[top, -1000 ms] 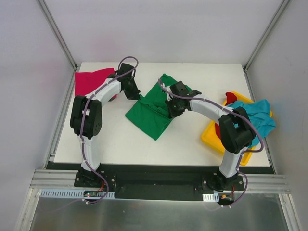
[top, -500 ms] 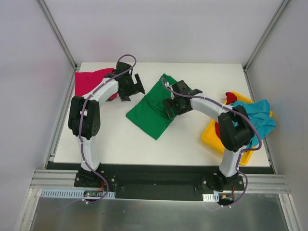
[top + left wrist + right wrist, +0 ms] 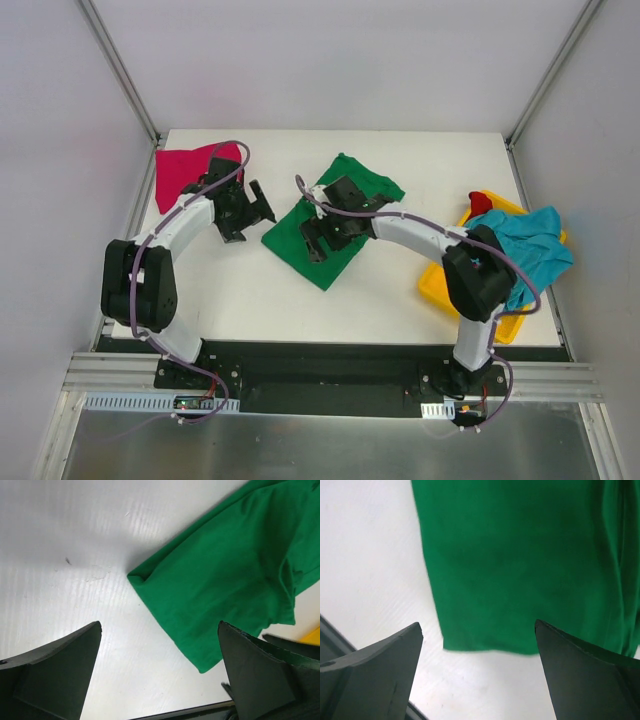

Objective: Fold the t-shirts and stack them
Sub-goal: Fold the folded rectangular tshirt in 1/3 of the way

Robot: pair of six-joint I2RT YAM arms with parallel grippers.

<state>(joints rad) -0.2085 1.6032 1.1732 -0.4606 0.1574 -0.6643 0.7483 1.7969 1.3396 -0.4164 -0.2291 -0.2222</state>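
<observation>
The green t-shirt (image 3: 372,184) lies folded into a long strip in the middle of the table, also seen in the left wrist view (image 3: 235,570) and the right wrist view (image 3: 520,555). My left gripper (image 3: 246,212) (image 3: 159,626) is open over bare table just left of the strip's left corner, holding nothing. My right gripper (image 3: 316,238) (image 3: 479,624) is open above the strip's near end, also empty. A magenta t-shirt (image 3: 185,168) lies at the back left. A teal t-shirt (image 3: 535,245) and a red t-shirt (image 3: 481,200) are in the bin at the right.
A yellow plastic bin (image 3: 438,281) sits at the table's right edge, with the teal cloth draped over its rim. White walls and metal frame posts enclose the table (image 3: 240,290). A dark rail runs along the near edge.
Both grippers have opened and let go of the green t-shirt. The left gripper has drawn back left and nearer; the right gripper has shifted left over the shirt's near end.
</observation>
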